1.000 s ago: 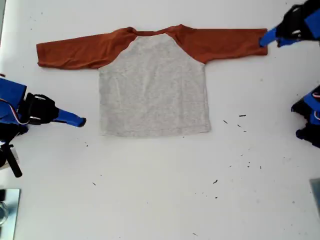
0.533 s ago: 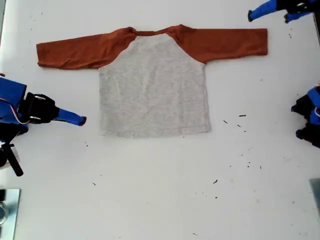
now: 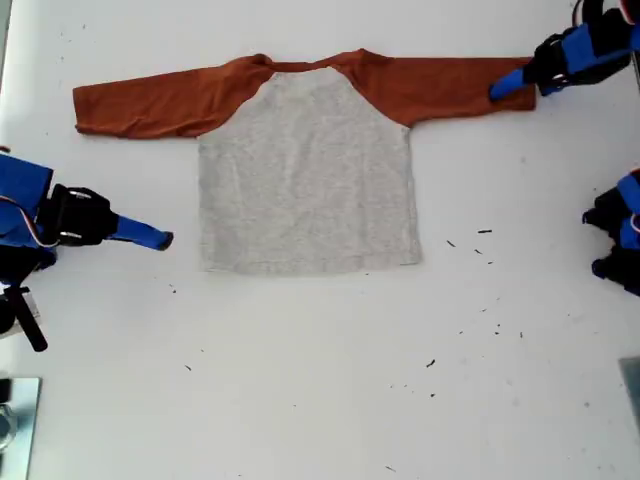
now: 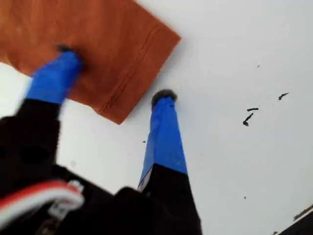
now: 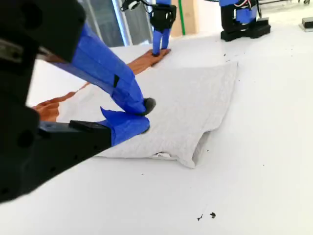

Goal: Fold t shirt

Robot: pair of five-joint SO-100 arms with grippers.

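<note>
Your soft t shirt (image 3: 305,170) lies flat; my first gripper (image 4: 115,76) straddles its cuff, spread wide; my second gripper (image 5: 144,116) is closed, empty.

There is 1 t shirt (image 3: 305,170) on 1 white table (image 3: 320,400), with 2 rust-orange sleeves and 1 grey body. There are 2 grippers: my first gripper (image 4: 115,73) and my second gripper (image 3: 160,240), each with 2 blue fingers. About 12 small dark specks (image 3: 485,245) dot the table toward the exterior view's right.
</note>
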